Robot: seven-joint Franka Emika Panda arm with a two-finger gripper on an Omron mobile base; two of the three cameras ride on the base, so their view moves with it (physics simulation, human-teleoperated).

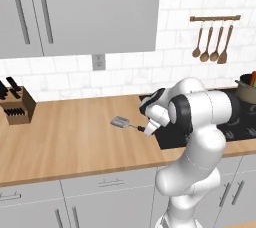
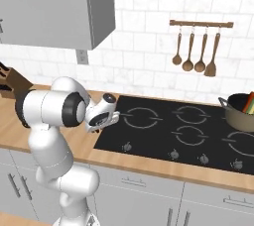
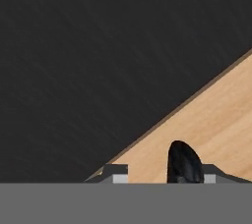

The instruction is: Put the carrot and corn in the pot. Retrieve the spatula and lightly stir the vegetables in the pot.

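Note:
The spatula [image 1: 120,121] lies on the wooden counter, its slotted grey blade to the left and its thin black handle running right toward the cooktop. My gripper [image 1: 142,129] is down at the handle's end. In the hand view the black handle end [image 3: 183,161] stands between the two fingertips of the gripper [image 3: 162,174]. It sits close to the right one, with a gap still showing on the left. The pot [image 2: 241,116] stands on the far right burner with the orange-red carrot [image 2: 250,99] and the green-sided corn [image 2: 246,105] sticking out of it.
The black cooktop [image 2: 163,131] begins just right of the spatula. A knife block [image 1: 17,104] stands at the counter's far left. Wooden spoons and a wooden spatula [image 1: 212,44] hang on a wall rail above the stove.

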